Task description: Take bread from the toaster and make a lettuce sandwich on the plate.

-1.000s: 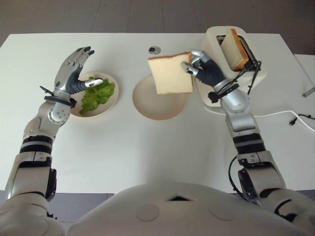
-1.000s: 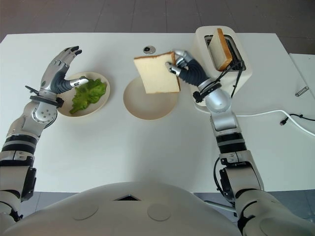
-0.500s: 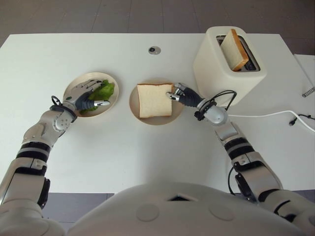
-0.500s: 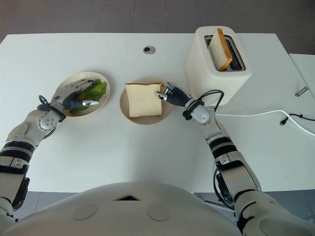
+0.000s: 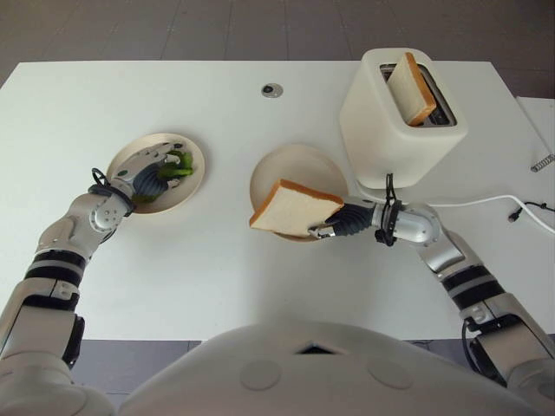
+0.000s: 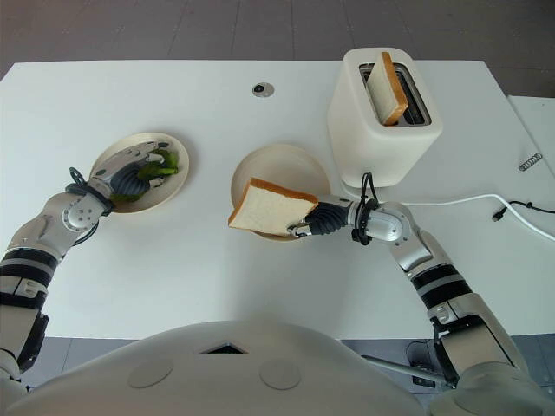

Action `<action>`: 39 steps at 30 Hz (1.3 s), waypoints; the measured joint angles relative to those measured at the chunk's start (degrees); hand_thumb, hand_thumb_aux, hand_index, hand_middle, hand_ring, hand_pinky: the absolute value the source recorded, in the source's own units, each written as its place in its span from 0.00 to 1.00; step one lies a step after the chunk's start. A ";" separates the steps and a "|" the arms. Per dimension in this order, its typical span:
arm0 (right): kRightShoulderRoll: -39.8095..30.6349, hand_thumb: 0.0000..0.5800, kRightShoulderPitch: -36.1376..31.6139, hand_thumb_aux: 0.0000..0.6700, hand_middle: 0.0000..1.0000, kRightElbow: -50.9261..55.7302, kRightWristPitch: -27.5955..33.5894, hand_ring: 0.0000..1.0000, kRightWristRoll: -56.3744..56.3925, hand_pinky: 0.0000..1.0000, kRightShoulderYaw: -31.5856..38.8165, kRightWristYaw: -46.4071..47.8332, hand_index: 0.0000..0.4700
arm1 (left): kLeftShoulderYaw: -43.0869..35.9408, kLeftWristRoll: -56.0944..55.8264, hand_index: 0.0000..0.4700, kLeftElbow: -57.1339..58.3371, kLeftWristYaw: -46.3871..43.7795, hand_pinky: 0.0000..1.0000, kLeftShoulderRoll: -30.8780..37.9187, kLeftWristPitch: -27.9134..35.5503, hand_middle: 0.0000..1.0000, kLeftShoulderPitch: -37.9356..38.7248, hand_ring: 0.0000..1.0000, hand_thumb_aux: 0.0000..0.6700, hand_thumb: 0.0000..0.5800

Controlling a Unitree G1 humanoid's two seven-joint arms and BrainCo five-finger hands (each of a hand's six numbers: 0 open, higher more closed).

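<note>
The left hand (image 5: 146,176) closes over the lettuce (image 5: 180,166), leaving only a few green edges showing. The held bread slice (image 5: 293,211) hides the plate's (image 5: 295,165) near rim and part of the right hand (image 5: 347,224). The second slice's (image 5: 414,87) lower half sits hidden inside the toaster (image 5: 390,130). The cable (image 5: 486,201) runs off the right edge

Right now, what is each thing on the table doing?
toaster: upright, second slice sticking out of its slot.
middle plate: tipped, its far rim raised.
bread slice: tilted, held by right hand over the middle plate's near rim.
lettuce: on left plate, gripped by left hand.
</note>
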 measured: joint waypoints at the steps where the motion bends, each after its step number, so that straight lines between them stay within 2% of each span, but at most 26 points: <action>1: 0.00 1.00 0.16 1.00 1.00 -0.06 0.08 1.00 1.13 1.00 -0.02 0.69 1.00 | -0.12 0.00 0.88 0.23 0.43 0.00 0.09 -0.06 0.00 -0.07 0.00 0.88 0.99; 4: -0.57 1.00 1.33 1.00 1.00 -1.81 0.19 1.00 4.08 1.00 0.16 4.09 1.00 | -0.54 0.00 0.91 0.86 1.10 0.00 0.20 -0.26 0.00 -0.34 0.00 0.91 0.99; 13: -4.90 1.00 7.12 1.00 1.00 -9.94 -0.03 1.00 17.61 1.00 0.05 15.64 1.00 | -1.83 0.03 0.90 3.21 2.65 0.00 0.29 -0.95 0.00 -1.46 0.00 0.90 0.99; 16: -4.99 1.00 7.73 1.00 1.00 -11.69 0.43 1.00 20.74 1.00 -0.97 16.53 1.00 | -2.44 0.05 0.93 4.03 3.23 0.00 0.29 -1.14 0.00 -2.02 0.00 0.93 0.99; 18: -4.32 1.00 7.55 1.00 1.00 -12.82 0.91 1.00 23.57 1.00 -2.73 16.31 1.00 | -2.88 0.06 1.00 4.52 3.80 0.00 0.29 -1.26 0.00 -2.33 0.00 1.00 1.00; 27: -0.80 1.00 6.54 1.00 1.00 -17.49 7.14 1.00 35.04 1.00 -10.13 15.46 1.00 | -4.03 0.13 1.00 7.48 6.44 0.00 0.39 -2.66 0.00 -3.55 0.00 1.00 1.00; 33: 0.17 1.00 3.68 1.00 1.00 -12.86 8.54 1.00 30.64 1.00 -15.20 11.94 1.00 | -4.90 0.14 1.00 8.95 7.33 0.00 0.46 -3.09 0.00 -4.45 0.00 1.00 1.00; 39: -3.21 1.00 1.34 1.00 1.00 -6.01 6.78 1.00 12.73 1.00 -17.01 5.16 1.00 | -5.45 0.13 1.00 9.55 8.13 0.00 0.55 -3.49 0.00 -4.72 0.00 1.00 1.00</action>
